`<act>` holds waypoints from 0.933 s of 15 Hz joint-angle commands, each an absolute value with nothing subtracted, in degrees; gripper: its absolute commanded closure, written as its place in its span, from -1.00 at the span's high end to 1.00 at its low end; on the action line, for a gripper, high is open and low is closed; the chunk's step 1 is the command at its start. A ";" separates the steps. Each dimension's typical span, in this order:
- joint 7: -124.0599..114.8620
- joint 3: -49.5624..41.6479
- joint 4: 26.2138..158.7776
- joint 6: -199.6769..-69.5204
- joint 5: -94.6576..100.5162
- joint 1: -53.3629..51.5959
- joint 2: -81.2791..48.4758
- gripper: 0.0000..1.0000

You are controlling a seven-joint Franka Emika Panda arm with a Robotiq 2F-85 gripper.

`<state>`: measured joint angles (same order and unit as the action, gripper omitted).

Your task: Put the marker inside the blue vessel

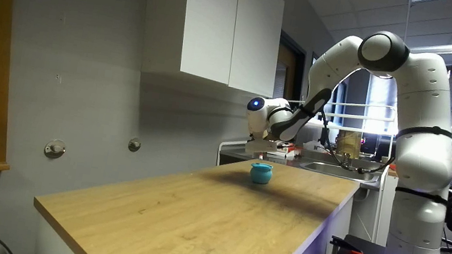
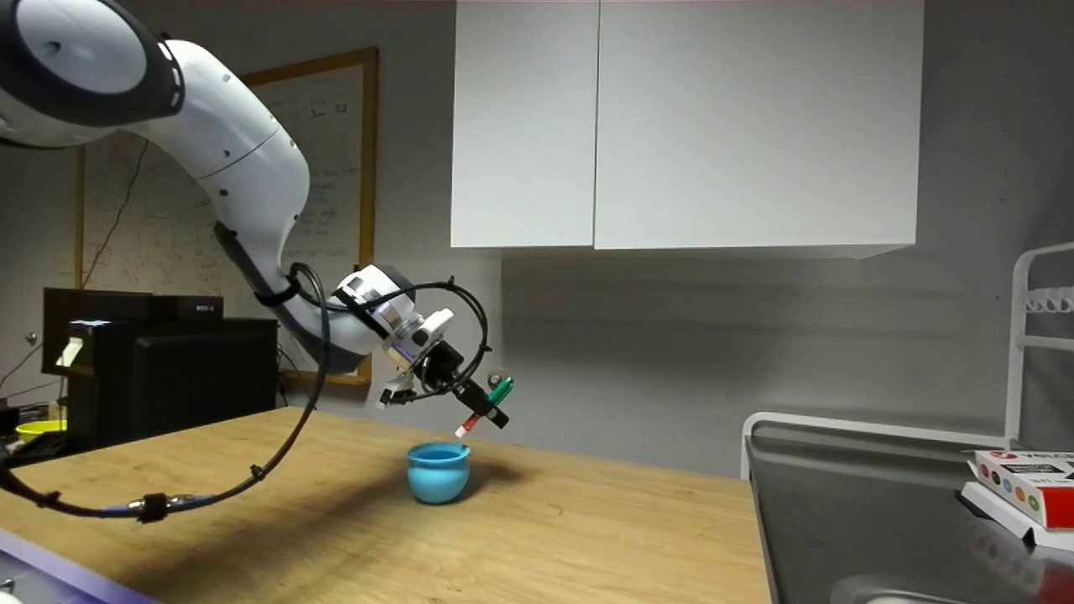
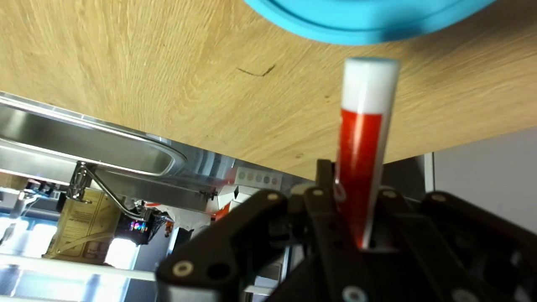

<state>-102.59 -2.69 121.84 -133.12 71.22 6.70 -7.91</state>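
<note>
The marker is red with a white end and a green cap. In an exterior view the marker (image 2: 472, 421) is tilted, cap up and white end down, above and slightly right of the blue vessel's rim. My gripper (image 2: 492, 406) is shut on it near its middle. In the wrist view the marker (image 3: 361, 155) sticks out from between the dark fingers of the gripper (image 3: 352, 188); its cap is hidden there. The blue vessel (image 2: 438, 478) stands upright on the wooden counter, apart from the marker. It also shows in an exterior view (image 1: 261, 175) and partly at the wrist view's top edge (image 3: 361, 35).
The wooden counter (image 1: 195, 212) runs along a grey wall, with white cabinets (image 2: 688, 126) above. A metal sink (image 1: 338, 170) and a red-white box (image 2: 1028, 491) lie beyond the counter's end. A cable (image 2: 289, 445) hangs from the arm over the counter.
</note>
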 commanded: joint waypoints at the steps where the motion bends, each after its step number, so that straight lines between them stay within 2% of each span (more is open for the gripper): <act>1: -105.53 -3.39 119.06 -129.92 74.11 4.64 -10.64 -0.96; 14: -111.39 -3.34 126.16 -129.84 74.43 4.23 -7.30 -0.96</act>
